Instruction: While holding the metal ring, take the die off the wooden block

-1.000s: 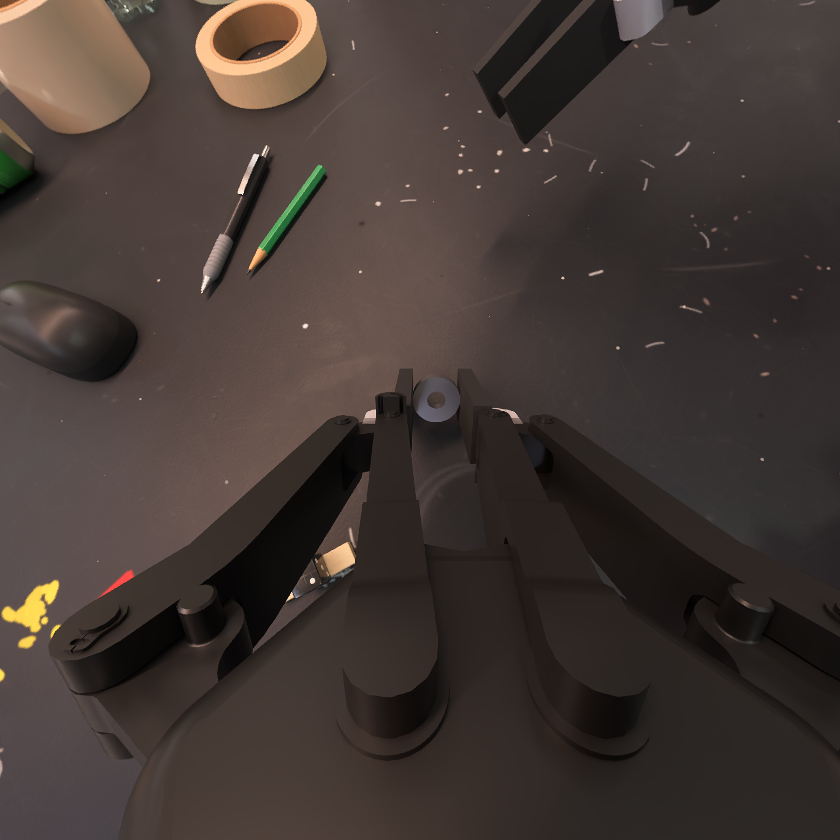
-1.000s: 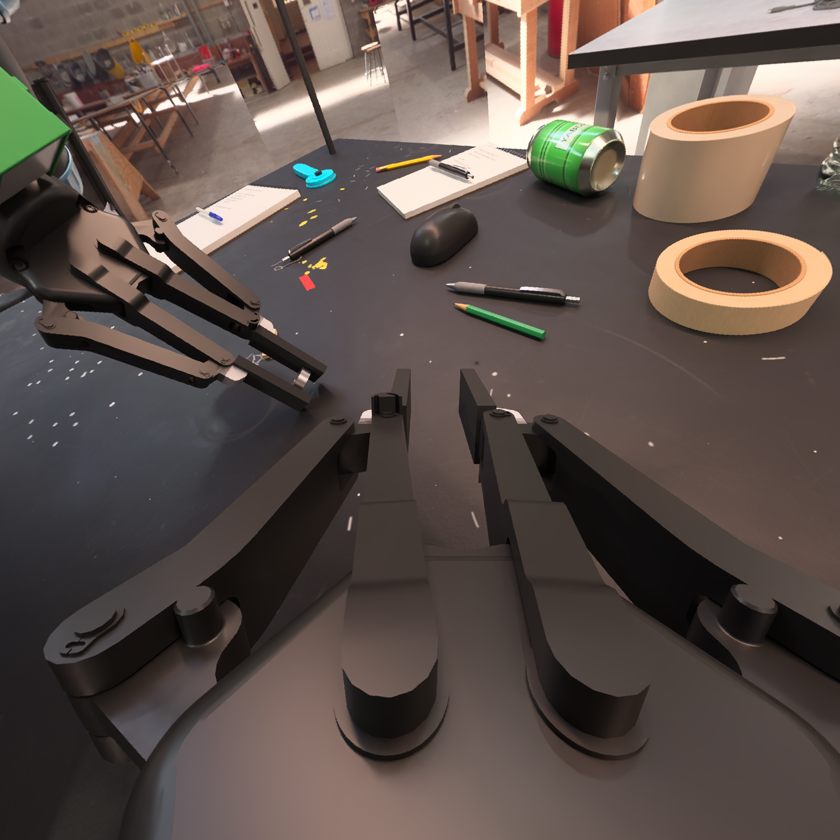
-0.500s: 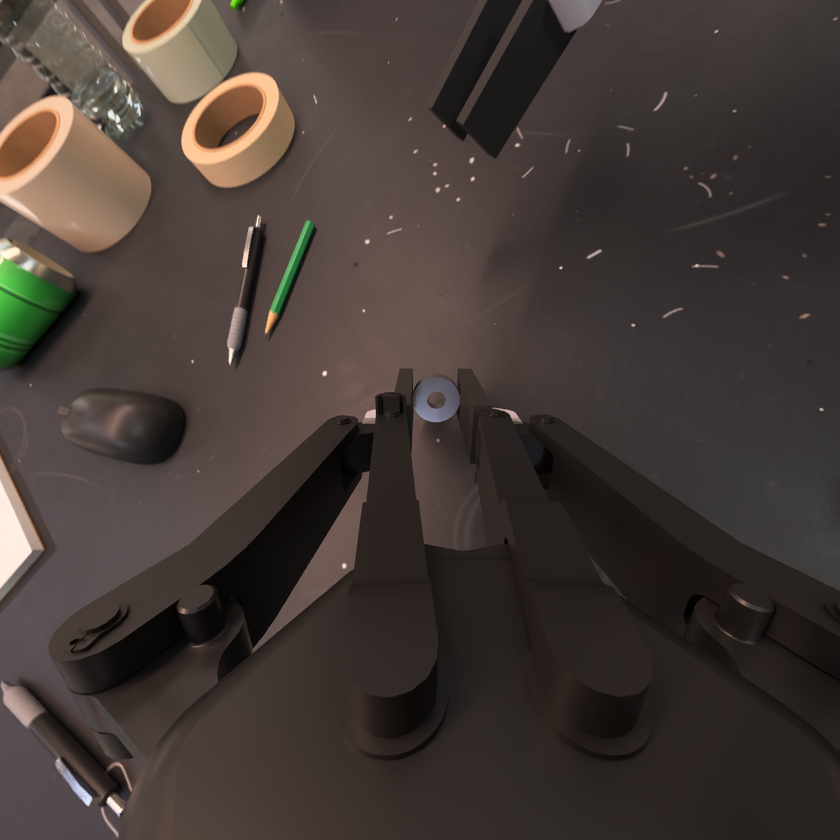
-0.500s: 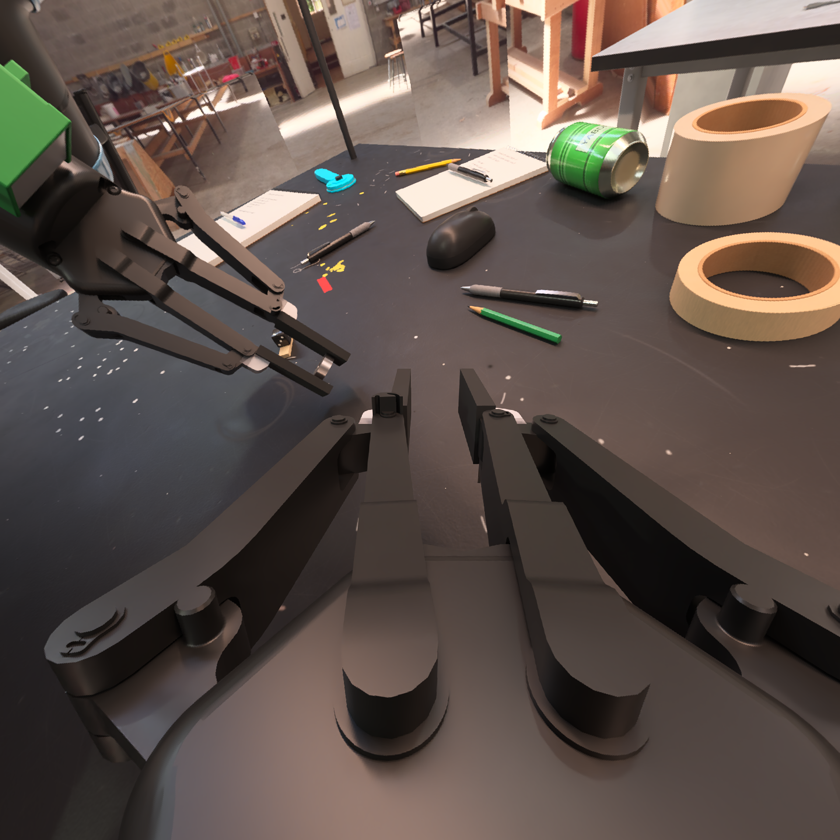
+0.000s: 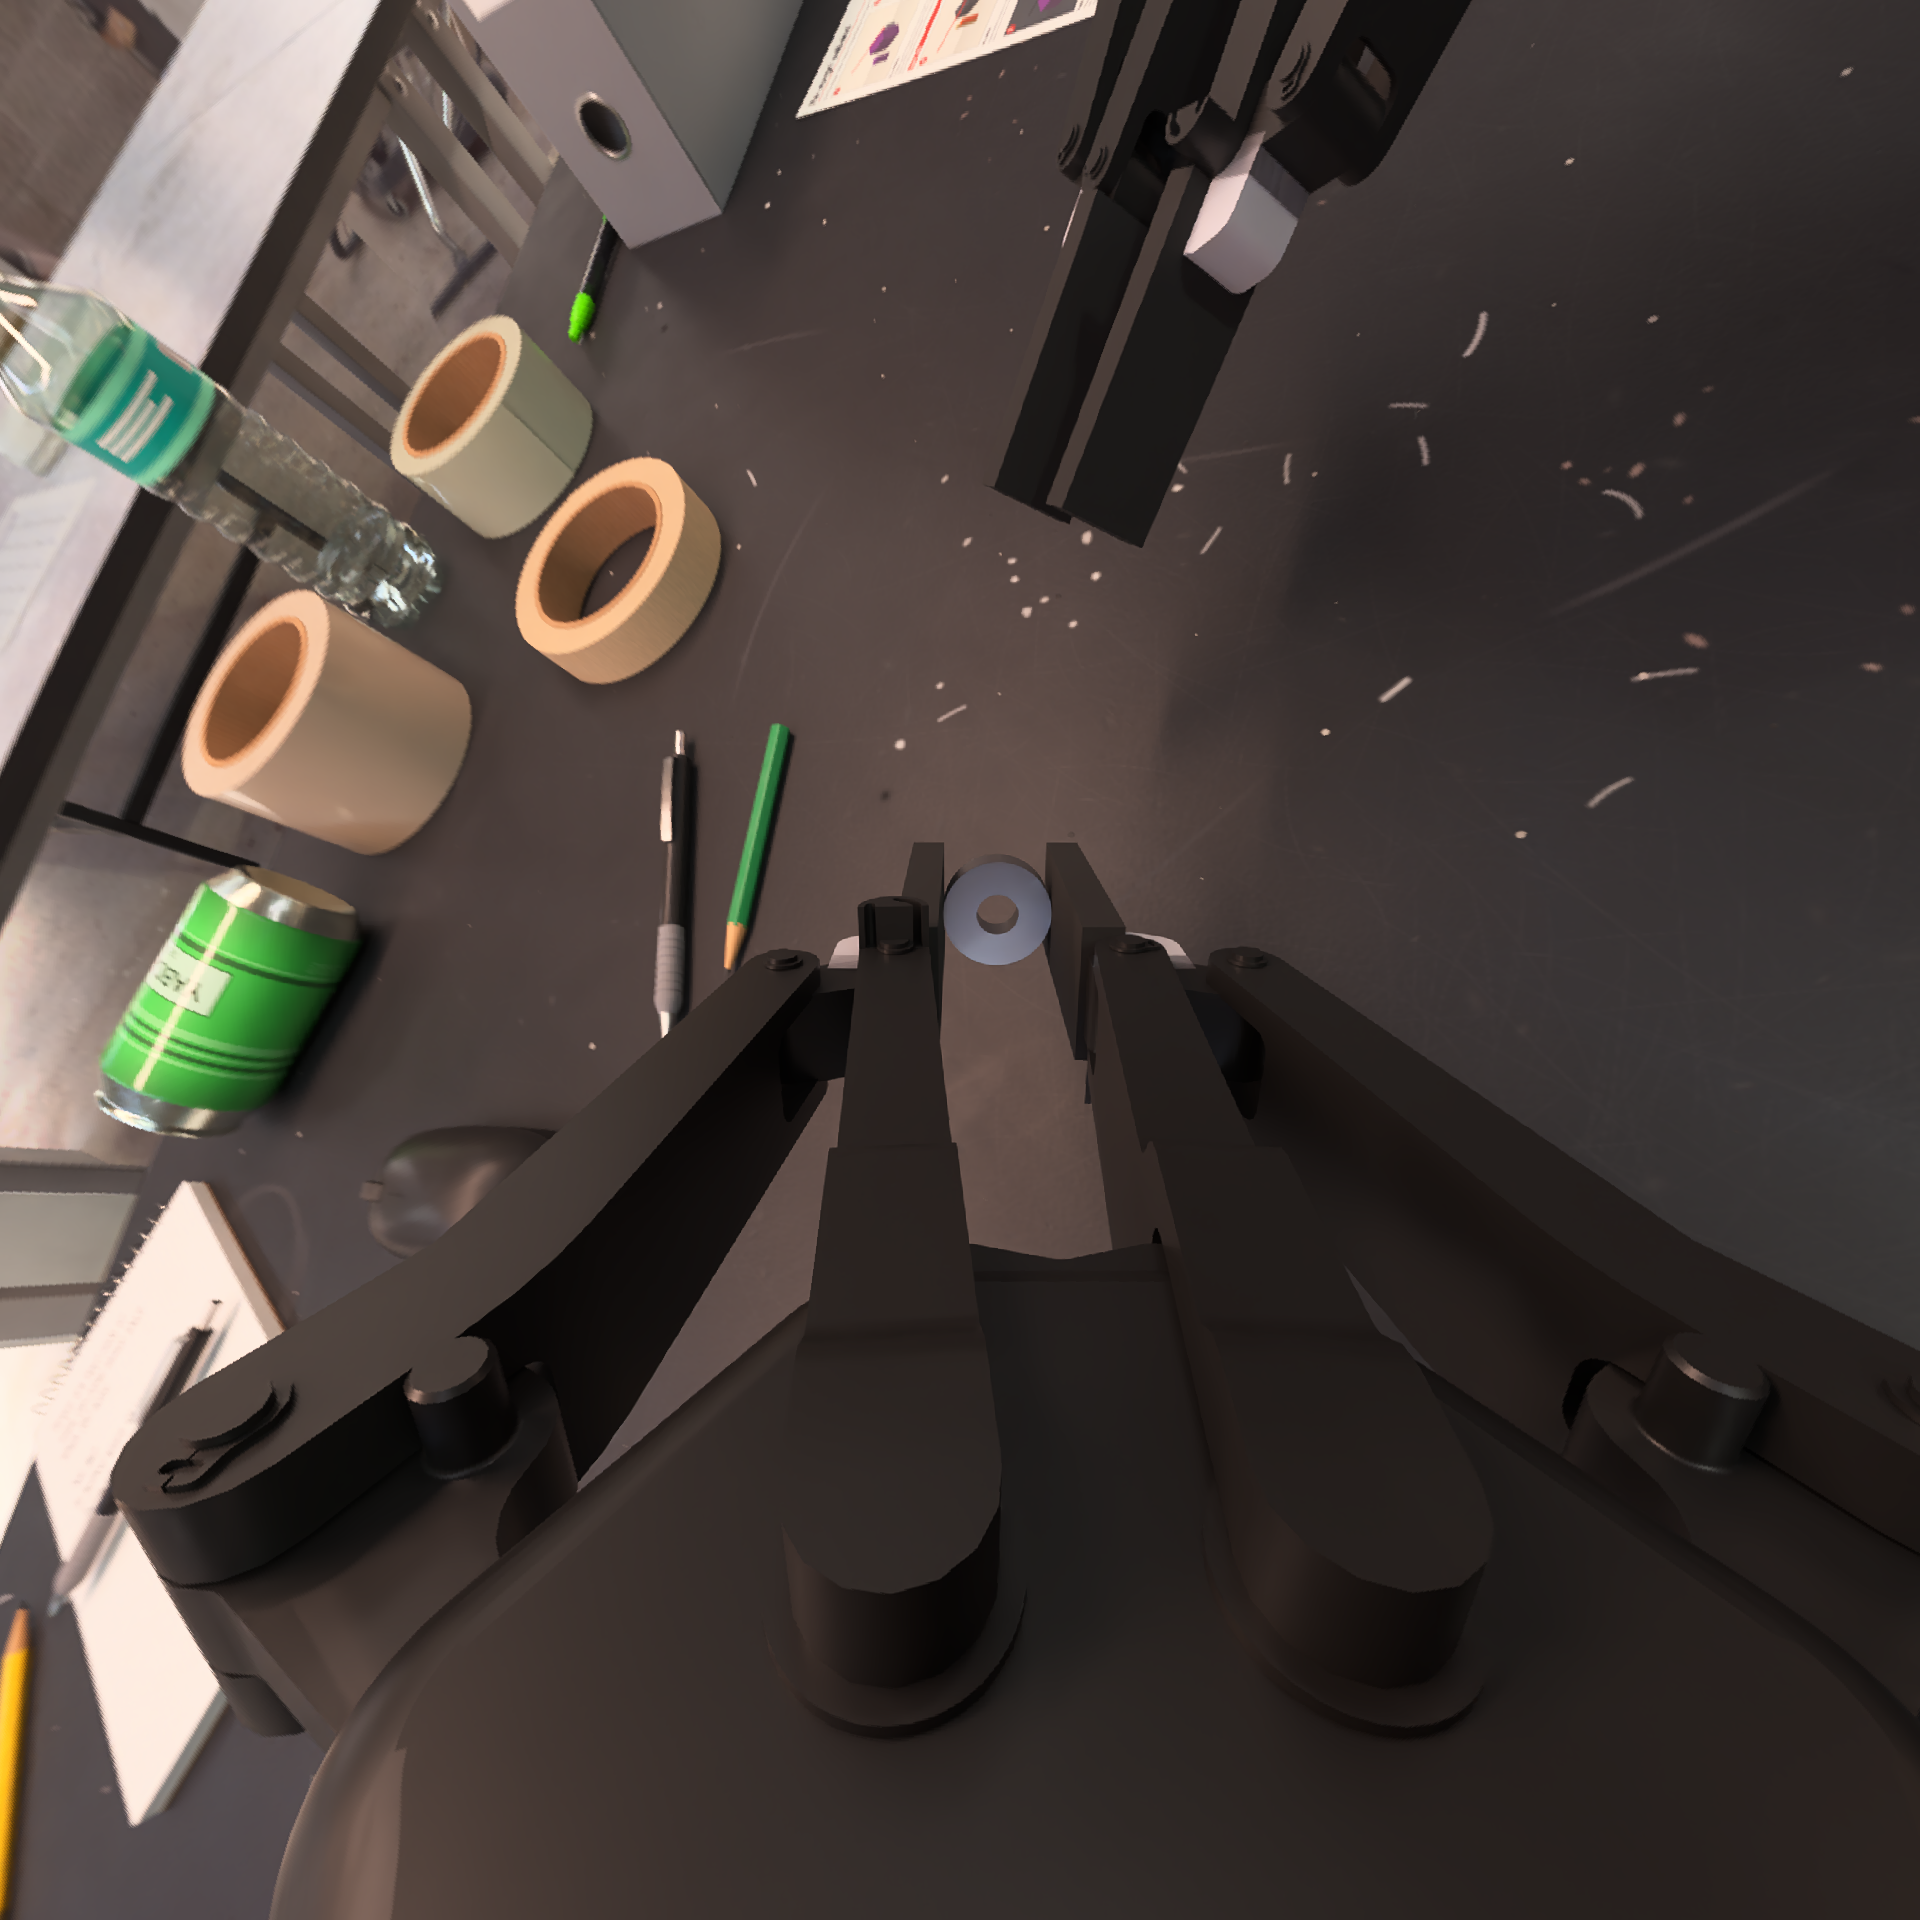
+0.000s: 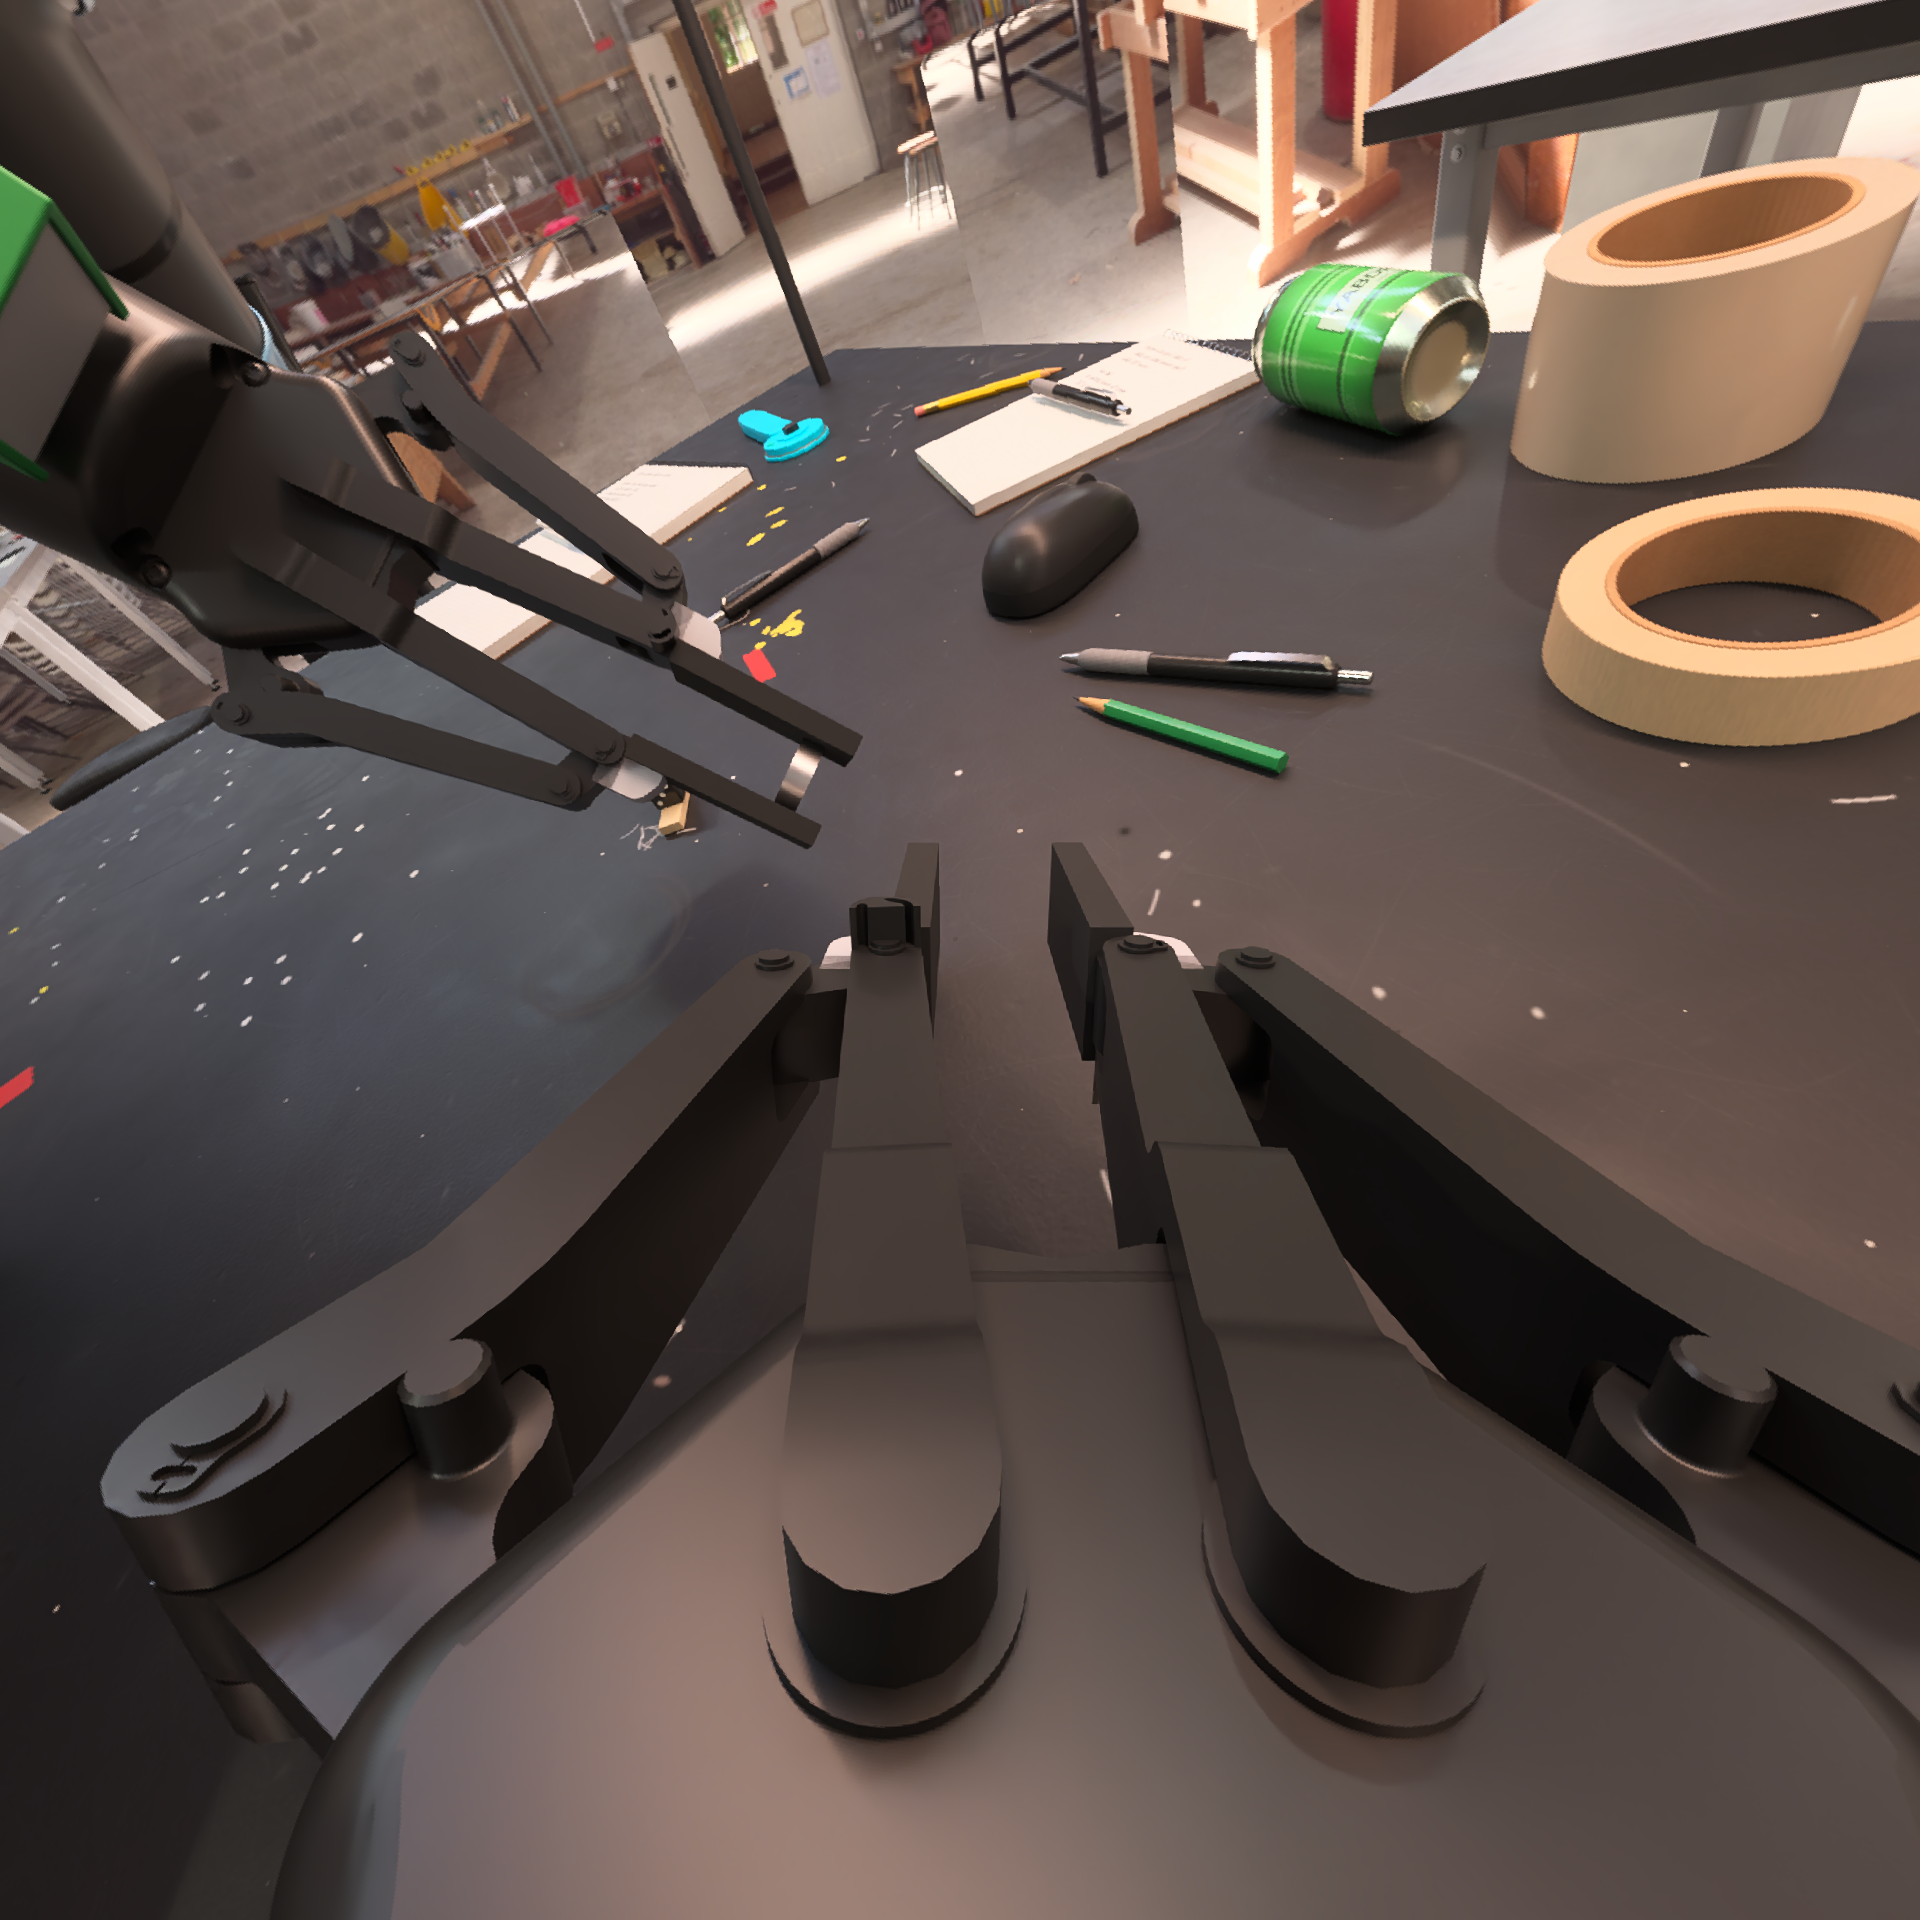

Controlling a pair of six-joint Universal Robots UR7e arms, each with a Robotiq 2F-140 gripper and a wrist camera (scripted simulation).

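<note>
My left gripper (image 5: 995, 883) is shut on the metal ring (image 5: 997, 912), a small grey washer held between the fingertips above the dark table (image 5: 1455, 935). In the right wrist view the left gripper (image 6: 826, 790) hangs at the left with the ring (image 6: 798, 774) at its tips. Just behind its lower finger a small wooden block (image 6: 677, 821) lies on the table with a dark small thing on it, mostly hidden. My right gripper (image 6: 992, 894) is empty, its jaws a narrow gap apart, low over the table. It shows at the top of the left wrist view (image 5: 1081, 509).
Tape rolls (image 5: 618, 569) (image 5: 322, 717) (image 5: 488, 426), a pen (image 5: 673, 883), a green pencil (image 5: 758, 842), a green can (image 5: 229, 1013), a black mouse (image 6: 1055, 545), a notepad (image 6: 1070, 426), a bottle (image 5: 208, 457) and a grey box (image 5: 613, 104) lie on that side of the table.
My left gripper has risen and tilted with the ring still in it, so more of the table shows. The right gripper has shifted only slightly.
</note>
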